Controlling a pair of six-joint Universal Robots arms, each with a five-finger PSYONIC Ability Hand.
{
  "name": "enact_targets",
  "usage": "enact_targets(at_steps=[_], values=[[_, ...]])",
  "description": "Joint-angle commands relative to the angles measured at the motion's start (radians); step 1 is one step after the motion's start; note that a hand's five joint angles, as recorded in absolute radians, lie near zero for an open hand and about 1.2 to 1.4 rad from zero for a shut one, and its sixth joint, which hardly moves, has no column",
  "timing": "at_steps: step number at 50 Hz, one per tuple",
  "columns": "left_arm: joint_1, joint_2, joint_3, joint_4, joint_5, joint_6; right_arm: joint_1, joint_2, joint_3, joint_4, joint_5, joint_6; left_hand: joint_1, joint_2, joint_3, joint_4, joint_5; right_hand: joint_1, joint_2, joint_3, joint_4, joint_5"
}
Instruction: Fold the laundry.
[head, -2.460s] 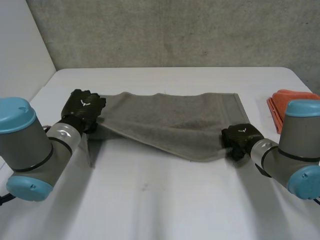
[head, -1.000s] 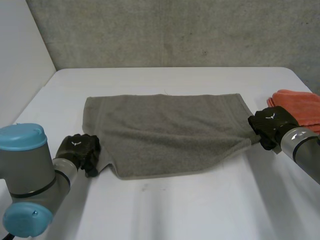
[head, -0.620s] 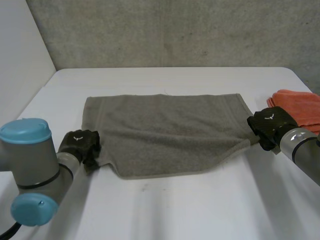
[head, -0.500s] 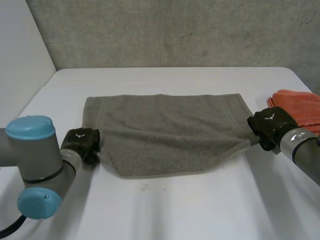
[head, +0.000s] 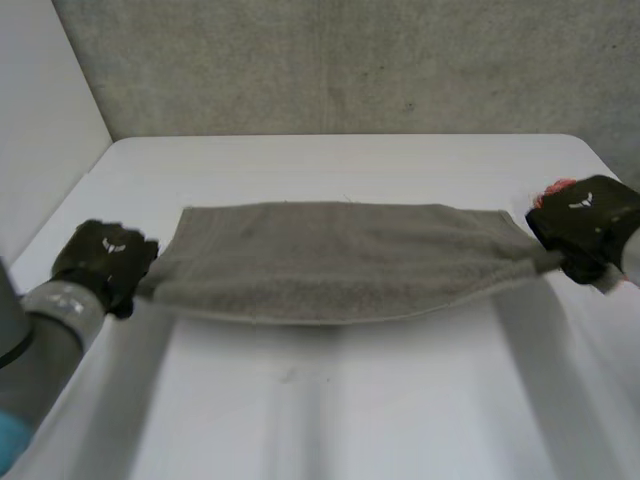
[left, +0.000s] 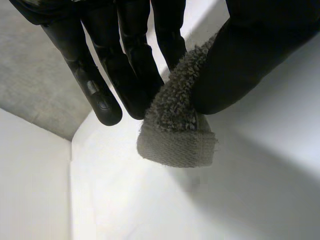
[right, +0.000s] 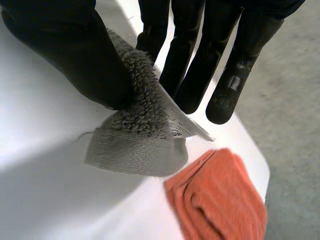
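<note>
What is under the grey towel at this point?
Bare white table shows below the towel, which hangs stretched between the left robot hand and right robot hand, each pinching an end. The table directly beneath its sagging middle is covered.

Readable text, numbers, brand names: we find none. Entry one: the left robot hand (head: 104, 266) has on its back a small white emblem (head: 108, 249), a bare shape and not a letter. Entry two: the right robot hand (head: 586, 222) has a like white mark on its back, equally wordless. Entry three: at the corner of the grey towel (head: 340, 262), in the right wrist view, a pale tag (right: 186, 128) carries a few dark printed marks, too small for us to read.
</note>
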Motion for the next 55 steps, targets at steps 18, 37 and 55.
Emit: enact_targets(at_steps=[18,37,55], values=[[0.021,-0.190,0.105,-0.003,0.062,0.138,-0.039,0.213,-0.048,0.044,0.069,-0.115,0.268,0.205,0.209,0.198,0.252,0.422,0.229,0.212,0.209,0.234],[-0.061,-0.652,0.564,0.149,-0.051,0.145,0.089,0.611,-0.404,-0.170,0.204,-0.063,0.268,0.205,0.209,0.198,0.252,0.422,0.229,0.212,0.209,0.234],[-0.096,-0.669,0.618,0.215,-0.075,0.130,0.088,0.604,-0.593,-0.179,0.288,-0.008,-0.954,-1.017,-1.012,-1.024,-0.970,-0.800,-0.993,-1.010,-1.013,-0.987]])
